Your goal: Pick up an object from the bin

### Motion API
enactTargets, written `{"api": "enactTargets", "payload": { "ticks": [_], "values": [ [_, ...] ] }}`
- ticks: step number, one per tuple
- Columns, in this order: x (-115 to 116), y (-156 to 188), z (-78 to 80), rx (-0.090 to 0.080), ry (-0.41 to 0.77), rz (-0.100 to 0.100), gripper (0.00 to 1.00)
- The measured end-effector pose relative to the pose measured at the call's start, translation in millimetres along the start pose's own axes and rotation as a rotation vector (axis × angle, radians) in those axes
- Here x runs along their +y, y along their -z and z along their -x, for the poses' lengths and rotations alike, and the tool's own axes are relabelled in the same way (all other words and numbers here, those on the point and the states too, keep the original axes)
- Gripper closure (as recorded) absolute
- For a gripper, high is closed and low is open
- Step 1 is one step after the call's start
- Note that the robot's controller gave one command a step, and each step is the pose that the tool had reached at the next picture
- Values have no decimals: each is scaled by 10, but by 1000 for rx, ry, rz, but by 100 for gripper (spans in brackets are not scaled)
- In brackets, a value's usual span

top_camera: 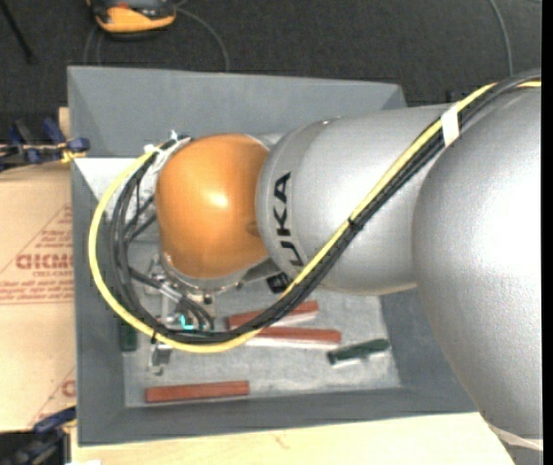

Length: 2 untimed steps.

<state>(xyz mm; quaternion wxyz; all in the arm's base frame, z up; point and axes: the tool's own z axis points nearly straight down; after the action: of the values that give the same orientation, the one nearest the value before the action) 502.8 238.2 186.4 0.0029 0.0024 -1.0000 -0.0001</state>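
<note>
The gripper [168, 335] hung low over the left front part of the grey bin [228, 90]. It was largely hidden under the arm's orange wrist cover [208, 206] and a loop of yellow and black cables [100, 260], so whether it was wide or narrow could not be told.

Nearest to it lay a flat reddish-brown bar [197, 390], just in front of the gripper and parallel to the bin's front wall, with nothing seen gripped. Two more bars of the same colour [300, 337] lay to its right, partly under the cable loop. Beyond them was a green pen-like thing [358, 352], tilted. A small dark green piece [126, 337] sat near the left wall.

The front strip of the pale grey floor lay open around the near bar (the arm's bulk covered the middle and back). Outside the bin was dark carpet [286, 17], with an orange-and-black handheld device [131, 6] on it beyond the back wall.
</note>
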Motion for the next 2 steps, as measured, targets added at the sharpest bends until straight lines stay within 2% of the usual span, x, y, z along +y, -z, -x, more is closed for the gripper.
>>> {"api": "enactTargets", "payload": {
  "ticks": [1, 2],
  "values": [
    [-9, 43, 21, -7, -4, 2, 0],
    [-650, -965, 599, -7, 105, 0, 100]
  ]
}}
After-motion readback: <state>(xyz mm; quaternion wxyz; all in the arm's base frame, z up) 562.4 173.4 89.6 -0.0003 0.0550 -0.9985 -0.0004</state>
